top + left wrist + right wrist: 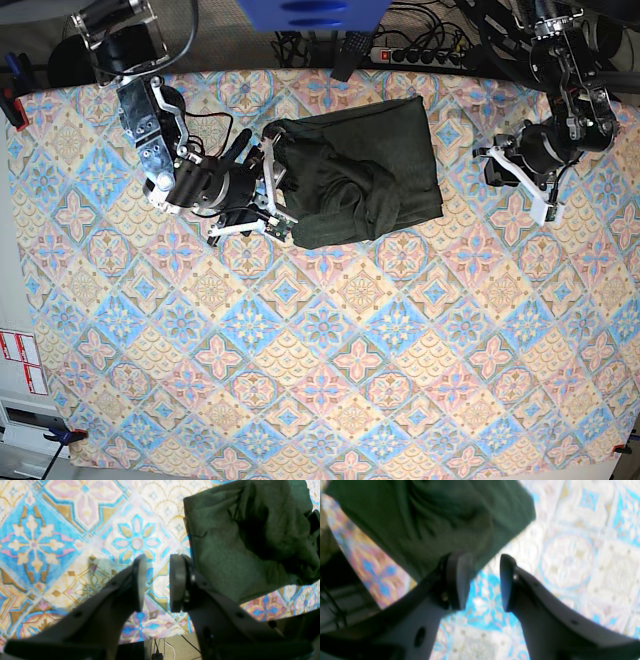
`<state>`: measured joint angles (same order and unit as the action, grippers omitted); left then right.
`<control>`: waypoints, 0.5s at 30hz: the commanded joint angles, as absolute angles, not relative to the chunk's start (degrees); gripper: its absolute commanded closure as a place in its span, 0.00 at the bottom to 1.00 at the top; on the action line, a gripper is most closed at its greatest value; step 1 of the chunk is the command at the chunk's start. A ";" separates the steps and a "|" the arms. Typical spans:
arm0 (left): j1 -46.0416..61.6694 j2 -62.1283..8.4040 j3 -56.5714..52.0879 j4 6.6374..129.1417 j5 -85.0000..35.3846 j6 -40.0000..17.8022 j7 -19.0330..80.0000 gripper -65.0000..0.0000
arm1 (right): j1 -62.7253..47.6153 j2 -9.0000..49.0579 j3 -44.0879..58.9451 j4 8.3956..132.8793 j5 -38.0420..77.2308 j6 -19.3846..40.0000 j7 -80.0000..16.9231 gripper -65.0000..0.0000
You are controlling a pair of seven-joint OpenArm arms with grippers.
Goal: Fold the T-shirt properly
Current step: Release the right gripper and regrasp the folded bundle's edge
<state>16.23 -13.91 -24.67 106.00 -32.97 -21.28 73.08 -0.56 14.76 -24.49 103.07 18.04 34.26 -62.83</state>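
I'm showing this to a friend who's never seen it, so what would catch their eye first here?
First, the dark olive T-shirt, bunched into a rumpled block near the far edge of the bright patterned tablecloth. Next, the right tool, open right at the shirt's edge with nothing between its pads. The left tool sits well off to the shirt's other side, mostly closed over bare cloth.

I see bare patterned tablecloth (320, 380) across the whole near half, free for either arm. Only the bunched T-shirt (355, 185) blocks the far middle; the right gripper (268, 190) sits at its edge.
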 commanded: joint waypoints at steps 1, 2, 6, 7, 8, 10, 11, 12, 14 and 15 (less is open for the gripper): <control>15.87 -14.46 -24.92 107.03 -33.45 -21.58 72.48 0.78 | 0.48 15.34 -23.87 104.13 18.24 34.24 -62.29 0.64; 15.87 -14.46 -24.92 107.03 -33.45 -21.58 72.48 0.78 | 0.48 15.34 -23.87 104.13 18.24 34.24 -62.37 0.64; 15.78 -14.46 -24.84 107.03 -33.45 -21.58 72.48 0.78 | 0.48 15.08 -23.78 104.04 18.33 34.24 -62.37 0.56; 15.78 -14.46 -24.84 107.03 -33.45 -21.58 72.48 0.78 | 0.57 14.99 -23.78 103.87 18.33 34.24 -62.37 0.55; 15.87 -14.46 -24.84 107.03 -33.45 -21.58 72.48 0.78 | 0.57 14.99 -23.78 103.25 18.33 34.24 -62.37 0.56; 15.96 -14.46 -24.84 107.03 -33.45 -21.58 72.48 0.78 | 0.75 14.81 -23.78 101.76 18.33 34.24 -62.29 0.56; 15.96 -14.46 -24.84 107.03 -33.45 -21.58 72.48 0.78 | 0.84 14.37 -23.78 100.97 18.33 34.24 -62.20 0.56; 16.04 -14.46 -24.84 107.03 -33.45 -21.58 72.48 0.78 | 0.84 13.67 -23.43 99.91 18.33 34.24 -62.11 0.56; 16.04 -14.46 -24.84 107.03 -33.45 -21.58 72.48 0.78 | 0.92 13.23 -23.43 97.89 18.33 34.24 -61.93 0.56; 16.04 -14.46 -24.84 107.03 -33.45 -21.58 72.48 0.78 | 0.92 13.23 -23.43 97.10 18.33 34.24 -61.85 0.56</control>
<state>16.23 -13.82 -24.58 106.00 -32.99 -21.28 73.03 -0.01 13.15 -23.68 96.20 17.82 34.24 -62.81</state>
